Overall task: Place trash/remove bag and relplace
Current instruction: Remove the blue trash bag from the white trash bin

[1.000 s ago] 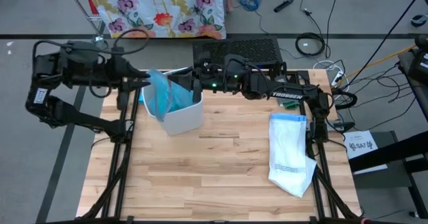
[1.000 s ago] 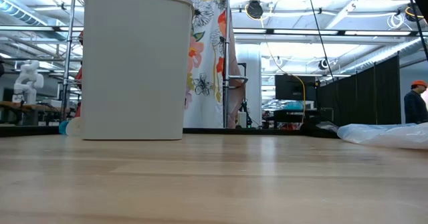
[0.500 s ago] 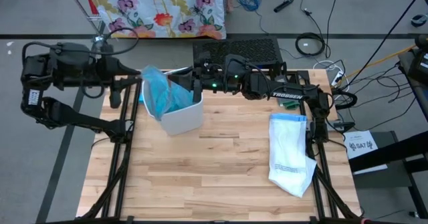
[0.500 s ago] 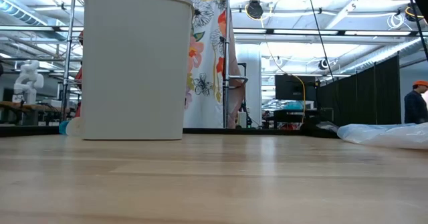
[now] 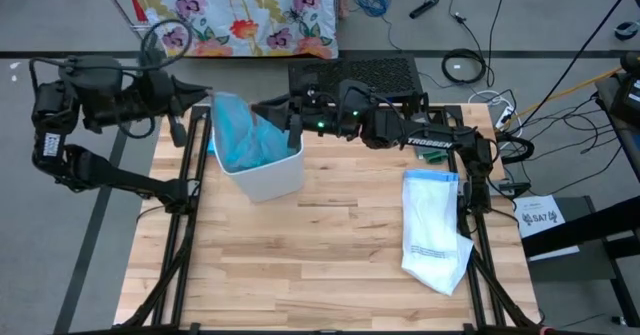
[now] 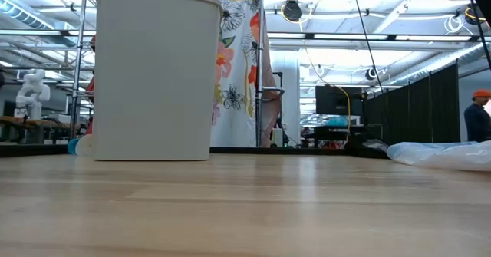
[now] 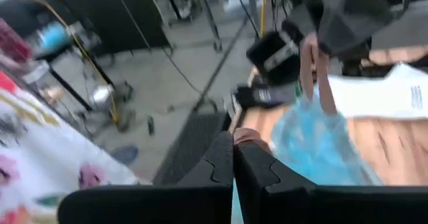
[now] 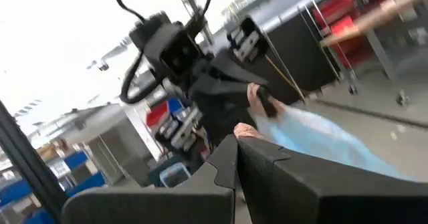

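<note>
Presently the left hand (image 5: 207, 101) is closed on the left edge of the light-blue bag (image 5: 243, 140), its fingers (image 7: 221, 164) pressed together with blue film caught between them in the left wrist view. Opposite it, the right hand (image 5: 262, 108) is likewise shut on the raised top of the same bag, near its middle; the right wrist view shows its fingers (image 8: 231, 154) together and the blue plastic trailing off toward the other arm. Between the two grips the bag's mouth is stretched across the top of the white bin (image 5: 262, 170).

Progress, as judged: the removal step is in hand. The bag is gripped by both hands but most of its body sits inside the bin, so the lift-out is not yet done. No loose trash shows anywhere on the table (image 5: 330, 255); whether scraps lie inside the bag cannot be told. The replacement bag (image 5: 432, 230) lies flat and untouched on the right side of the table, well apart from the bin, so fitting it remains outstanding.

Condition of the bag: thin, translucent, crinkled, bunched into folds where it rises above the rim, and pulled taut toward each hand. The bin stands upright near the back-left of the table.
</note>
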You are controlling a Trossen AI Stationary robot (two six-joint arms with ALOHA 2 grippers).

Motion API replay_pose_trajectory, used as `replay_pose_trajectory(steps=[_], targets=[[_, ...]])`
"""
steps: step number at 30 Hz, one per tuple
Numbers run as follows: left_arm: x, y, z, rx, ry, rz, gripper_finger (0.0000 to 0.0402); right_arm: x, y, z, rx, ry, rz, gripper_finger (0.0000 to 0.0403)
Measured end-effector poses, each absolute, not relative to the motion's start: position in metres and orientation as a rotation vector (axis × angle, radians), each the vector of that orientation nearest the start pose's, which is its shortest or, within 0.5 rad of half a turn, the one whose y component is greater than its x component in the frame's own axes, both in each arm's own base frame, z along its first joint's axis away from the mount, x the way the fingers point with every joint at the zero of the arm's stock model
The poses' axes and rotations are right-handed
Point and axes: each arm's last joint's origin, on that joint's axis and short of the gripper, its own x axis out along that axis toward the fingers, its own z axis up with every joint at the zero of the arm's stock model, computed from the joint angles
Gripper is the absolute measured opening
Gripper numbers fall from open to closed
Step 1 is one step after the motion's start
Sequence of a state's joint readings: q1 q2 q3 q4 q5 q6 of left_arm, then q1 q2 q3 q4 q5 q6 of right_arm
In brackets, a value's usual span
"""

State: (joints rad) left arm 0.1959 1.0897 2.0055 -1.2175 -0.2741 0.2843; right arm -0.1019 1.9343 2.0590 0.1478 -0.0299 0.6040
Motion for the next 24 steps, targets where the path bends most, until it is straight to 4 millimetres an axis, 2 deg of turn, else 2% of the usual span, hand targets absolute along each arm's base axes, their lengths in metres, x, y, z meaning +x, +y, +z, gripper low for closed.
replay_pose_trajectory(steps=[4, 10, 16, 20, 24], targets=[[0.079, 0.023, 0.552, 0.298, 0.307, 0.416, 0.0003, 0.437, -0.050, 0.474, 0.568, -0.370, 0.023, 0.0000], [0.099, 0.024, 0.566, 0.297, 0.160, 0.323, 0.0002, 0.433, -0.054, 0.482, 0.529, -0.455, 0.029, 0.0000], [0.129, 0.030, 0.555, 0.287, 0.268, 0.293, 0.0001, 0.435, -0.052, 0.479, 0.480, -0.412, 0.023, 0.0003], [0.147, 0.033, 0.547, 0.283, 0.340, 0.281, 0.0001, 0.438, -0.052, 0.471, 0.485, -0.327, 0.027, 0.0027], [0.147, 0.033, 0.548, 0.283, 0.332, 0.283, 0.0000, 0.439, -0.051, 0.468, 0.483, -0.286, 0.031, 0.0064]])
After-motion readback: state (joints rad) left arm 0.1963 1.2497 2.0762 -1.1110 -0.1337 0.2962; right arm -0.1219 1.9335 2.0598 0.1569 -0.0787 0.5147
